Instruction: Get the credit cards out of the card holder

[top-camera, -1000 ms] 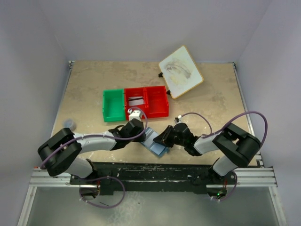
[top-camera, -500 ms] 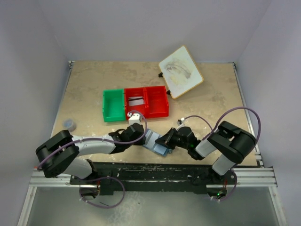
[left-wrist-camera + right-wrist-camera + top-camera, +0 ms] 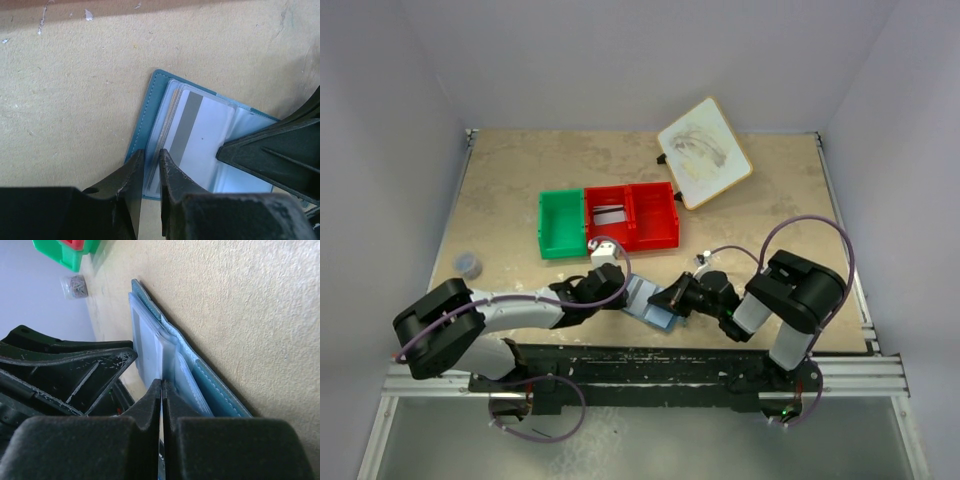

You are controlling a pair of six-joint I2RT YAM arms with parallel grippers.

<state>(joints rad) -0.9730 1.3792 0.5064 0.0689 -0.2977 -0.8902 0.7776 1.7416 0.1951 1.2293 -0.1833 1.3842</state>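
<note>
Nearest you, the card holder (image 3: 146, 107) lies open near the table's (image 3: 520, 170) front edge with the grey-white card (image 3: 202, 135) tucked in 1 pocket. Your left gripper (image 3: 151, 155) shows a slim gap astride that panel's edge, and you cannot tell whether it grips. Your right gripper (image 3: 161, 385) is pinched all but closed on a thin pale edge of the holder's inside; farther back sit the green bin (image 3: 542, 225) and red bin (image 3: 640, 243), then the white board (image 3: 705, 152).
</note>
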